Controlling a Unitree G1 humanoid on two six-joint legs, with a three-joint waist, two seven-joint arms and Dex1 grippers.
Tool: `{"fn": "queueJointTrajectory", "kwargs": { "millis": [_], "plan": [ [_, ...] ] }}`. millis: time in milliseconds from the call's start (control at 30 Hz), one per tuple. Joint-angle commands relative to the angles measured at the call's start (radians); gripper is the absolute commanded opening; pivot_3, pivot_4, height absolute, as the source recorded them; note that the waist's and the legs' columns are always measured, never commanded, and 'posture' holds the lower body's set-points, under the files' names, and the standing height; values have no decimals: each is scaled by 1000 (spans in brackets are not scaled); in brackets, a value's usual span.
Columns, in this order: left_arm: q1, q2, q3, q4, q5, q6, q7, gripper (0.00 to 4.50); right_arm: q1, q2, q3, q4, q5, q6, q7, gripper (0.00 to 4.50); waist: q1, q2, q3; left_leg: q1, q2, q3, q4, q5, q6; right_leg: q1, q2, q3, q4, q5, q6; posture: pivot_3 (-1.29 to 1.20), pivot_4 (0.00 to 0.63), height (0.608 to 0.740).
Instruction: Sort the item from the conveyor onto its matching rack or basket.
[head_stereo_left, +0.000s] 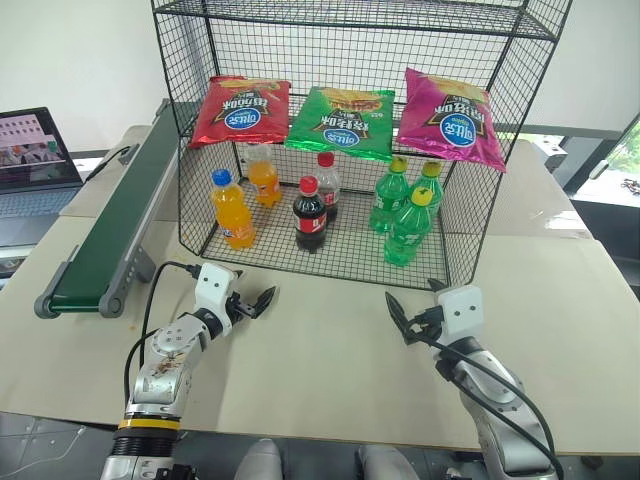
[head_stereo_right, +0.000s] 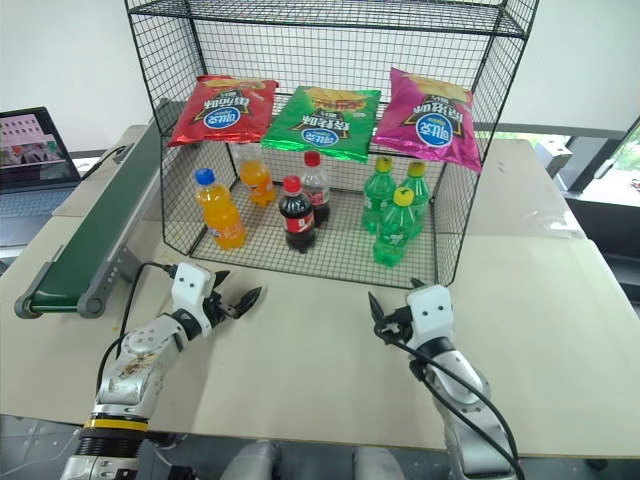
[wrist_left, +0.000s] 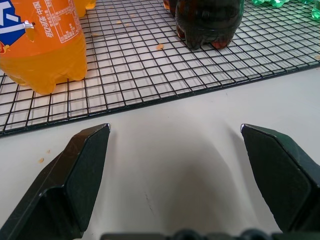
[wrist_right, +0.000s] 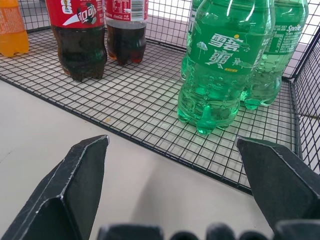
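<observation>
On the beige table (head_stereo_left: 330, 350), the tall black wire-mesh rack (head_stereo_left: 350, 140) holds the flat red chip bag (head_stereo_left: 240, 110); wrist views reveal both the left gripper (head_stereo_left: 248, 300) and the right gripper (head_stereo_left: 408, 318) spread, empty.

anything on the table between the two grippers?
No. In the left eye view the table is bare between the left gripper and the right gripper; both sets of jaws stand open.

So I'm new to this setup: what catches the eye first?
The tall black wire rack at the table's middle: red chip bag, green chip bag and pink chip bag on its middle shelf, orange, cola and green bottles below. Both the left gripper and right gripper hover open-jawed before it.
</observation>
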Motion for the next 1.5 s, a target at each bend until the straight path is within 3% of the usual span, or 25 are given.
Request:
{"fn": "queueJointTrajectory", "kwargs": {
  "millis": [33,467,600,1500],
  "plan": [
    [-4,24,11,-27,-3,-26,-15,4463,10,-10,-19,-56,18,-23,9,4500,0,0,0,0,0,0,0,0,0,0,0,0,0,0,0,0,150,740],
    [-10,64,15,-1,15,-76,-38,4463,35,-30,-16,-143,15,-5,27,4500,0,0,0,0,0,0,0,0,0,0,0,0,0,0,0,0,150,740],
    [-23,73,47,-32,-52,-38,-80,4463,27,-25,-25,-173,31,0,27,4500,-1,0,0,0,0,0,0,0,0,0,0,0,0,0,0,0,150,740],
    [-44,104,53,-27,-75,-48,-124,4463,-9,-30,-14,-155,25,10,22,4500,-3,0,0,0,0,0,0,0,0,0,0,0,0,0,0,0,150,740]
  ]
}}
